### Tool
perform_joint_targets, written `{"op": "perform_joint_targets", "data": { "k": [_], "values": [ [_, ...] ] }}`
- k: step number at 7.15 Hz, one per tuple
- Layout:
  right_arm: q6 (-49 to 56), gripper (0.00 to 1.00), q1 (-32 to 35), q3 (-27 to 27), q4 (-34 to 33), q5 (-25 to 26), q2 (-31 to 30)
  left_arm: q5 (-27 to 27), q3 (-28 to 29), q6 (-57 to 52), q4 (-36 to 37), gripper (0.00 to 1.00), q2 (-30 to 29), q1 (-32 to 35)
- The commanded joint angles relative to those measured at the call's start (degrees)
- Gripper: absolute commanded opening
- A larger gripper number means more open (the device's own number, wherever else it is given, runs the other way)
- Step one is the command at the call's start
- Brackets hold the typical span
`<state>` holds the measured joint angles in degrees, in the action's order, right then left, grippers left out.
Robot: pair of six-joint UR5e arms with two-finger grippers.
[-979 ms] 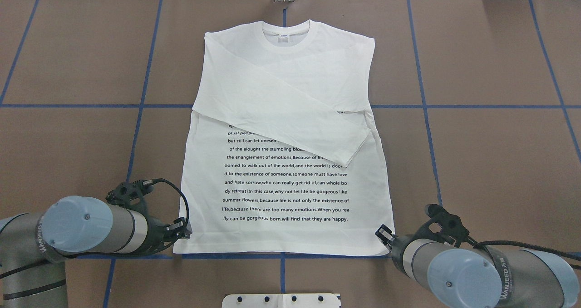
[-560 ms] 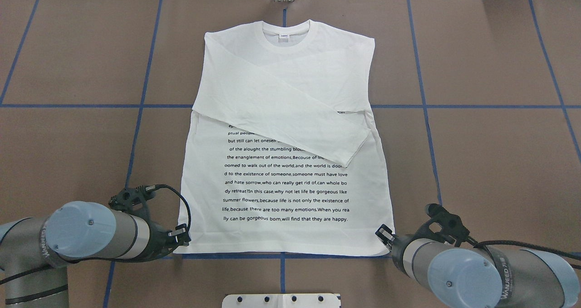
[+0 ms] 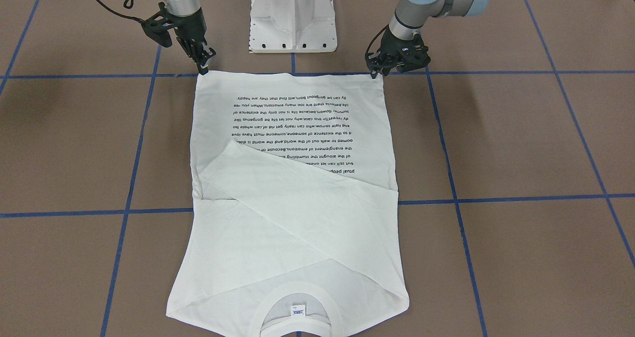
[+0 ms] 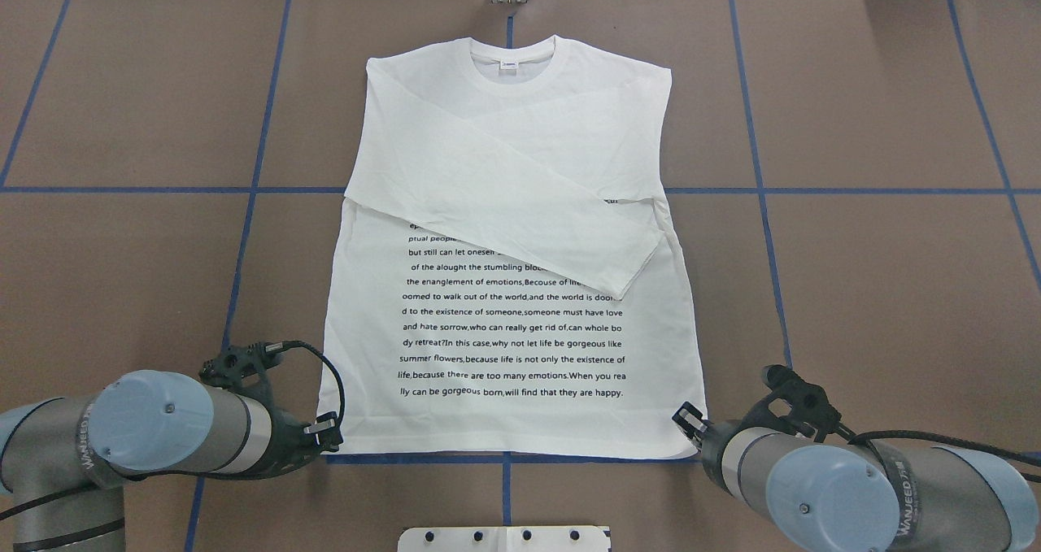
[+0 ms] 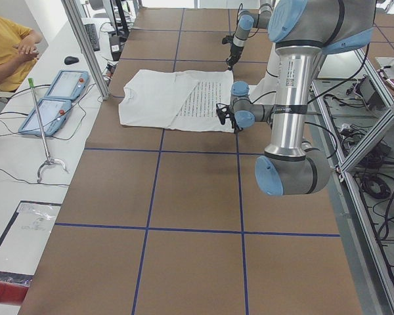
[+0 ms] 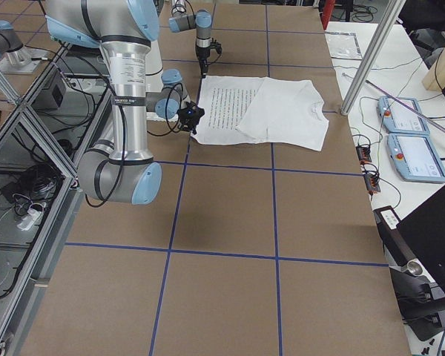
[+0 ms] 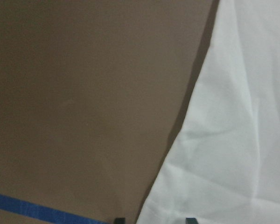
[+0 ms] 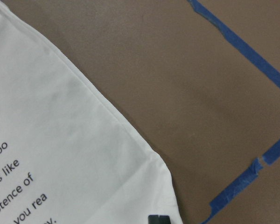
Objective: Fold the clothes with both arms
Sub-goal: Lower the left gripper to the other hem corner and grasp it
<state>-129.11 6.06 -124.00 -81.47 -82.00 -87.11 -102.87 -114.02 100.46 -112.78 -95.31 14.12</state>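
The white long-sleeved shirt lies flat on the brown table, collar at the far side, both sleeves folded across the chest, black text facing up. My left gripper is low at the hem's near left corner. In the left wrist view its two fingertips stand apart with the shirt's edge between them. My right gripper is at the hem's near right corner. The right wrist view shows a single fingertip on the cloth, shut on that corner. The front view shows the left gripper and the right gripper at the hem.
The white metal pedestal stands just behind the hem, between the two arms. Blue tape lines grid the table. Teach pendants and a seated person are beyond the far end.
My left arm has drawn back and lowered, bringing its gripper onto the hem's left corner. The right arm and the shirt have not moved.
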Motion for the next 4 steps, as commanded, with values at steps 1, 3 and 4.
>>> {"op": "perform_joint_targets", "data": {
  "k": [1,3,4],
  "values": [
    [0.0,0.0,0.0,0.0,0.0,0.0,0.0,-0.2,-0.1,0.0,0.0,0.0,0.0,-0.1],
    [0.0,0.0,0.2,-0.8,0.0,0.0,-0.4,-0.6,-3.1,0.0,0.2,0.0,0.0,0.0],
    [0.0,0.0,-0.1,-2.8,-0.1,-0.1,-3.0,-2.6,-6.4,0.1,0.4,0.0,0.0,0.1]
  ]
}}
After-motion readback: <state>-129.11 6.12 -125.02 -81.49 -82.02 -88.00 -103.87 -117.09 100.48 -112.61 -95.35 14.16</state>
